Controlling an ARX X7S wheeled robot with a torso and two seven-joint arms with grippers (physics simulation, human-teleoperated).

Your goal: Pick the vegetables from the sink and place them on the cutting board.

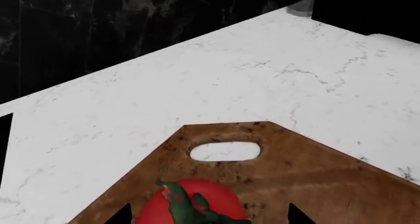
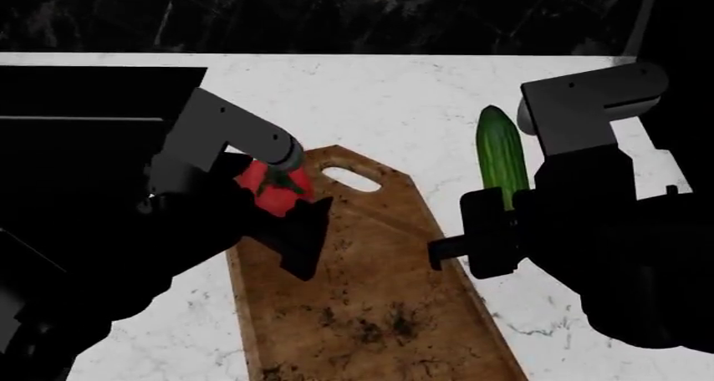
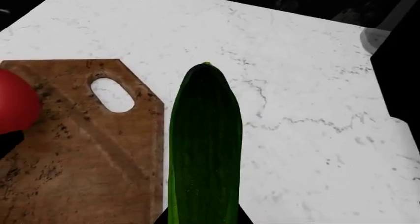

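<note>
The red tomato (image 1: 217,194) with its dark green stem sits on the brown cutting board (image 1: 315,175), just left of the slotted handle hole. My left gripper (image 1: 208,216) stands open around it, with a gap between the tomato and the fingertips. In the head view the tomato (image 2: 259,185) is at the left edge of the board (image 2: 369,289). My right gripper (image 3: 203,219) is shut on the green cucumber (image 3: 204,145). That cucumber (image 2: 502,155) points away from me beside the board's right edge. The sink is at the left of the head view.
White marbled counter (image 2: 424,105) surrounds the board. A dark marbled wall (image 2: 334,13) runs along the back. The counter ends at a black drop at the far right (image 3: 400,86). My left arm hides the counter at the head view's left.
</note>
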